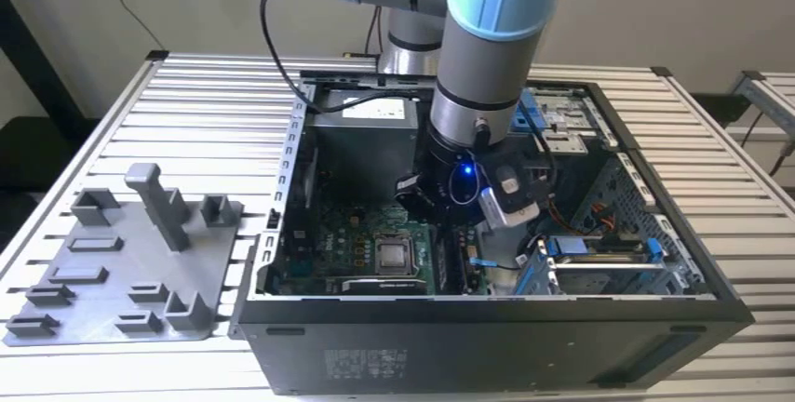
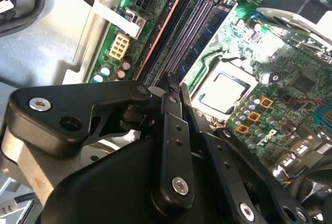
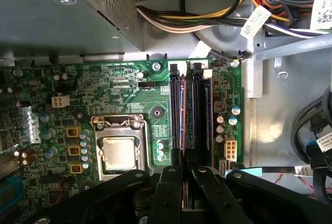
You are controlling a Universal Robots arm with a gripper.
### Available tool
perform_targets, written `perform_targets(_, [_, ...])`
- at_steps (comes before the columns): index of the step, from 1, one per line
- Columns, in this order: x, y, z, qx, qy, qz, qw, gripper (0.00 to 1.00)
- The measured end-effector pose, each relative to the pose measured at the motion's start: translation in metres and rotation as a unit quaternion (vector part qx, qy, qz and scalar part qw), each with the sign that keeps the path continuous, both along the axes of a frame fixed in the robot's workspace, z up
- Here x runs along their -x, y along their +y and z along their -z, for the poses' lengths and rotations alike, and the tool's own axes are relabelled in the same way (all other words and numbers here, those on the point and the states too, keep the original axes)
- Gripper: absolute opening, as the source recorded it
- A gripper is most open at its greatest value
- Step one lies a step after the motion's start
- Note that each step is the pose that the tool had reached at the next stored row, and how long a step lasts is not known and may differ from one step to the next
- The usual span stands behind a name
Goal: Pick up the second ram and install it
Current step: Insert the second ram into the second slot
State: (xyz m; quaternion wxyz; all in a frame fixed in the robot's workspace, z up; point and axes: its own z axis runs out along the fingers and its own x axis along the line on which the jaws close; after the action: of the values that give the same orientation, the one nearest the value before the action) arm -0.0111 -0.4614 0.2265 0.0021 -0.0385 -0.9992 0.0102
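Note:
My gripper (image 3: 187, 168) hangs low over the motherboard's memory slots (image 3: 202, 110), inside the open computer case (image 1: 497, 328). Its two black fingers stand almost together in both wrist views. Between them sits a thin dark strip with a copper-coloured edge, the second ram (image 3: 188, 130), seen edge-on. The strip runs along the line of the long black slots, also seen as a copper edge (image 2: 158, 37) leading away from the gripper (image 2: 174, 83). I cannot tell how deep the ram sits in its slot. In the exterior view the arm's wrist (image 1: 470, 183) hides the fingers.
The processor socket (image 3: 118, 151) lies beside the slots. A metal power supply box (image 3: 67, 11) and a bundle of cables (image 3: 207, 19) sit past the slots' far end. A grey holder plate with blocks (image 1: 125, 272) lies on the slatted table at the exterior view's left.

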Motion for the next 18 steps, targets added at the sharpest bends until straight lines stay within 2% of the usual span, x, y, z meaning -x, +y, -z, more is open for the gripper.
perform_targets(9, [-0.0002, 0.0003, 0.0034, 0.0000, 0.0000, 0.001, 1.0000, 0.14])
perform_targets(18, [-0.0001, 0.0003, 0.0038, 0.0000, 0.0000, 0.001, 1.0000, 0.14])
